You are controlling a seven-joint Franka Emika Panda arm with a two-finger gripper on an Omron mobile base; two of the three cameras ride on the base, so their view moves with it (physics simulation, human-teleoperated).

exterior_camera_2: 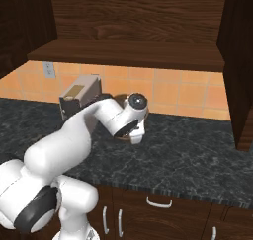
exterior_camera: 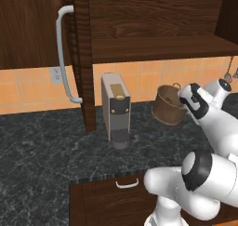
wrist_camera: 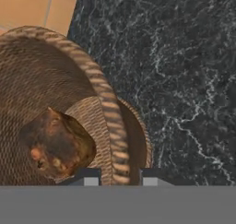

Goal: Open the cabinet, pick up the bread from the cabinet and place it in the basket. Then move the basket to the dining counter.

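On the black counter (exterior_camera: 42, 146) by the tiled wall, the tool (wrist_camera: 119, 176) pinches the rim of the basket (wrist_camera: 99, 87); the bread (wrist_camera: 57, 144) lies inside.

This is a home kitchen, drawn by computer: a dark wood wall cabinet (exterior_camera: 139, 20) with a curved silver handle (exterior_camera: 64, 53) hangs over a black speckled stone bench (exterior_camera: 42, 146), backed by orange wall tiles (exterior_camera_2: 188, 93) with a socket (exterior_camera: 56, 74). A grey coffee machine (exterior_camera: 115, 109) stands on the bench, with drawers (exterior_camera_2: 163, 204) below.
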